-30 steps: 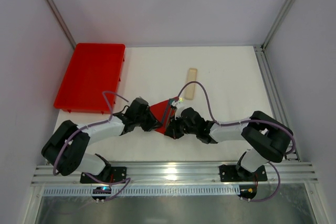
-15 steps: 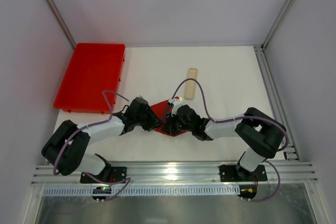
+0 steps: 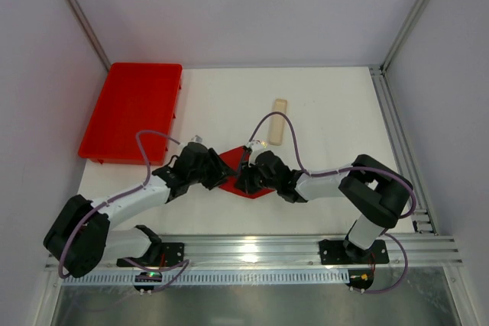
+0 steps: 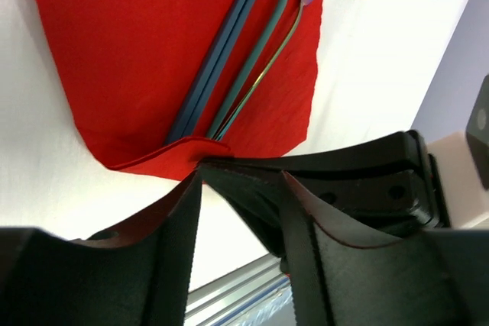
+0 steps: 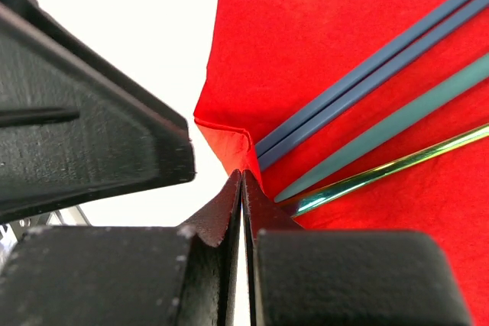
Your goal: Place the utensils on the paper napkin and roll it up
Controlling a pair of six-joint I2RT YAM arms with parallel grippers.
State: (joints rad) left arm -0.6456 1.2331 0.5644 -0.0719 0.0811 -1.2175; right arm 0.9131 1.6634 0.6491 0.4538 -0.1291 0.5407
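The paper napkin lies flat on the white table between both grippers and also shows in the top view. The utensils lie side by side along its diagonal, with the fork tines past the far corner. In the right wrist view the utensils run from the near corner, which is curled up over the handle ends. My right gripper is shut, its tips pinching that folded corner of the napkin. My left gripper is open and hovers above and beside the same corner.
A big red tray stands at the back left. A pale beige strip lies just beyond the napkin. The two grippers nearly touch each other. A metal rail runs along the near edge.
My right gripper has moved slightly left at the napkin's near corner. My left arm has swung its elbow down and left, and its gripper has shifted slightly left.
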